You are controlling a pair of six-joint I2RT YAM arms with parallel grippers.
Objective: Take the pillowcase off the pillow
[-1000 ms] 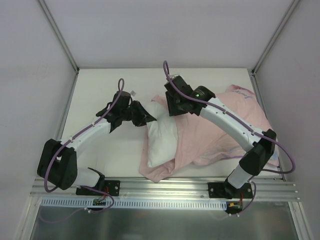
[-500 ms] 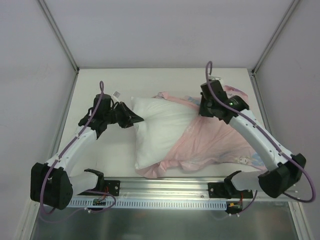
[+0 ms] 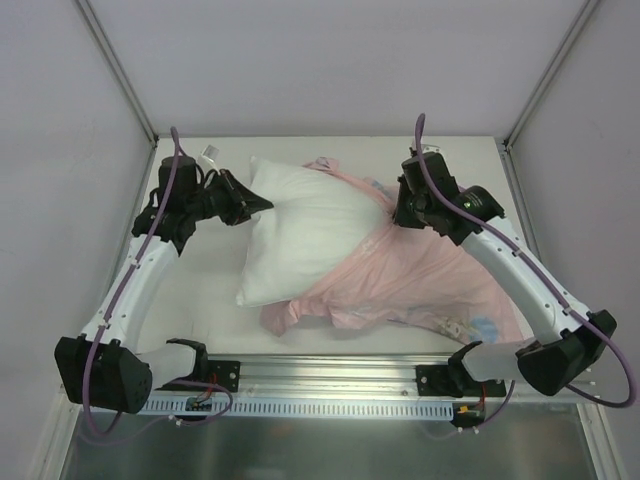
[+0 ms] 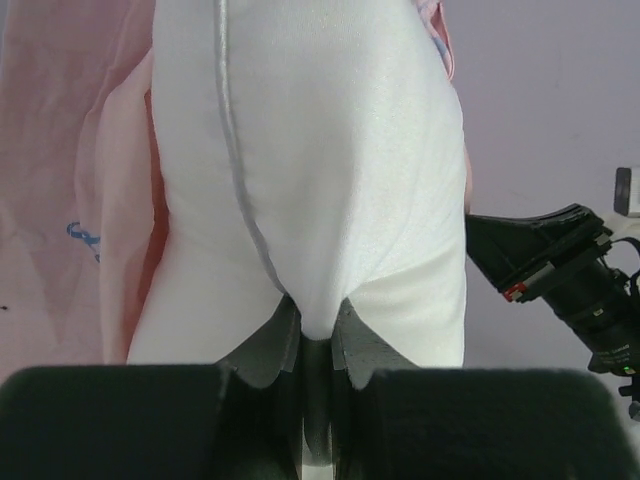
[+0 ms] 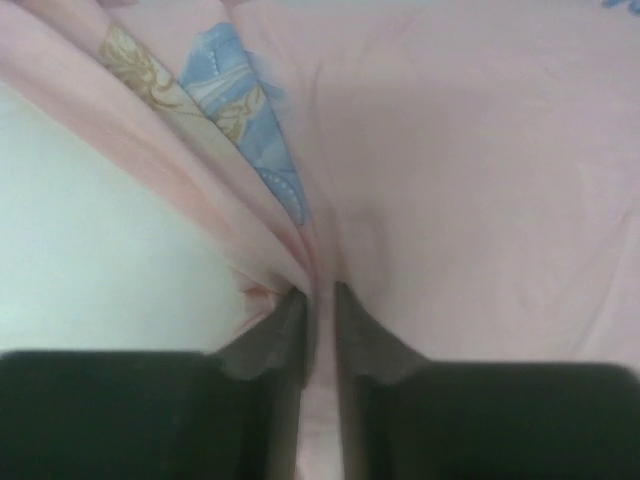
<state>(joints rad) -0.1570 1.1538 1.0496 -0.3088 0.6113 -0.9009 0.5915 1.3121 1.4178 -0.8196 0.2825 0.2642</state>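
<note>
Left end effector (image 4: 318, 332) pinches the middle of the left edge of the plump white rectangular pillow (image 3: 300, 235). Right end effector (image 5: 318, 300) pinches the thin pink fabric pillowcase (image 3: 420, 280), draped over the pillow's right end. Risk — either pinch slips, or fabric snags the pillow's near corner.

Bare table (image 3: 200, 290) left of pillow (image 3: 300, 235), pillowcase (image 3: 420, 275)

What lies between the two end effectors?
The plump plain white pillow, mostly bared, spans the stretch from the left end effector; then comes the pale pink fabric pillowcase at the right end effector. The top external view shows it.
</note>
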